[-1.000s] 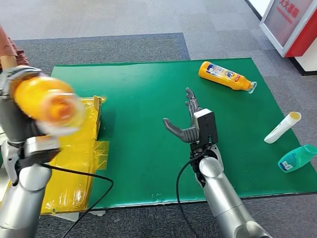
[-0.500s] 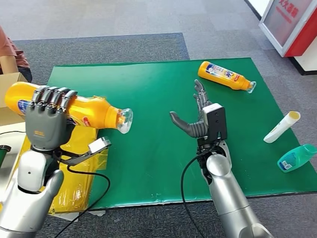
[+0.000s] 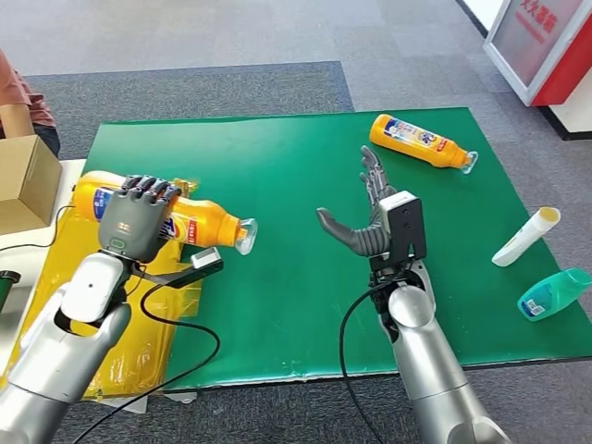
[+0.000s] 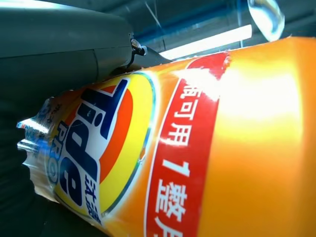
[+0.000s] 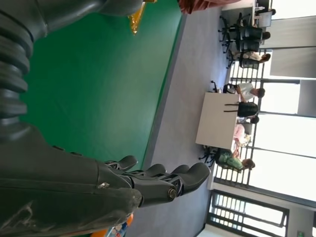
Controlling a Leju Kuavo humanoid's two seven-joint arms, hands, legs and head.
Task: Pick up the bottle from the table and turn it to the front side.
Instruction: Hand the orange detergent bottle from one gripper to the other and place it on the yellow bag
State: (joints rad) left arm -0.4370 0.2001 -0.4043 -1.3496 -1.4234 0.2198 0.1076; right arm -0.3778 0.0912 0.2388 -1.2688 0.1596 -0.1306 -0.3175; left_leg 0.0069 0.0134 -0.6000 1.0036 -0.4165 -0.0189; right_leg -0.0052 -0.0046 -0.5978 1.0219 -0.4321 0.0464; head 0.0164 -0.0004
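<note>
In the head view the left hand (image 3: 132, 227) has lowered the gripped orange plastic detergent bottle (image 3: 199, 222) toward the green mat's (image 3: 279, 277) left edge, while the right hand (image 3: 363, 222) stays spread; the left wrist view shows the front label facing the palm, so more turning seems needed.

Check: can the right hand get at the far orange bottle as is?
Probably yes. The right hand is open and holds nothing, and bare green mat lies between it and the far orange bottle, lying on its side.
</note>
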